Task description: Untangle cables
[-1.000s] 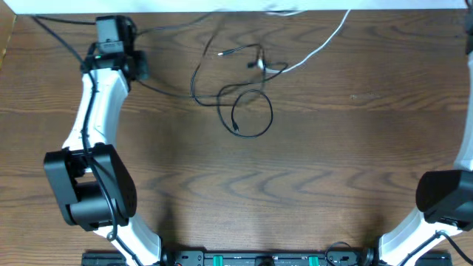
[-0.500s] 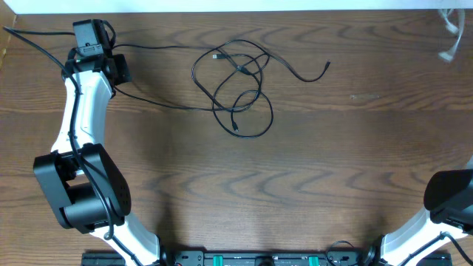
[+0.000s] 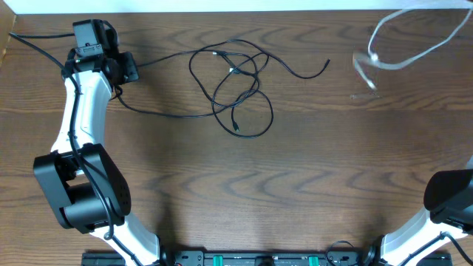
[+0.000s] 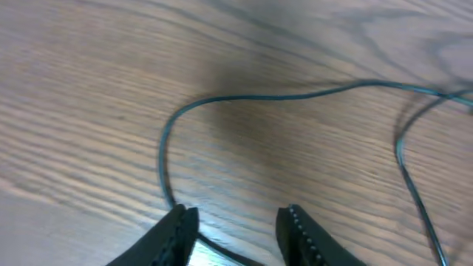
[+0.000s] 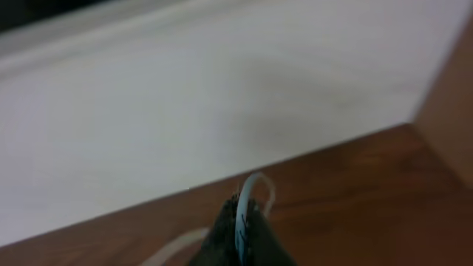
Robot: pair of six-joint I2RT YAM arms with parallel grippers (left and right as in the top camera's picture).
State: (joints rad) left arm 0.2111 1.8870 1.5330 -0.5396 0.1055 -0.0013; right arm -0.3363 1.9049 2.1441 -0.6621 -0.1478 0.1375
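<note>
- The black cords (image 3: 236, 81) lie in a loose tangle of overlapping loops on the wooden worktop (image 3: 310, 177), near its far middle. One free plug end points right.
- Two black strands lead from the tangle leftwards to the left claw (image 3: 126, 68) at the far left corner.
- In the left wrist view the left claw (image 4: 236, 222) stands partly open. Its two fingers (image 4: 177, 233) are clearly apart, and one strand curves down across the wood and passes in at their base. It grips nothing.
- The white cord (image 3: 399, 46) is apart from the black tangle, at the far right. It looks blurred, and arcs toward the right edge.
- The right claw (image 5: 238, 225) is pinched closed on the white cord (image 5: 255, 185), which loops up from between its tips.
</note>
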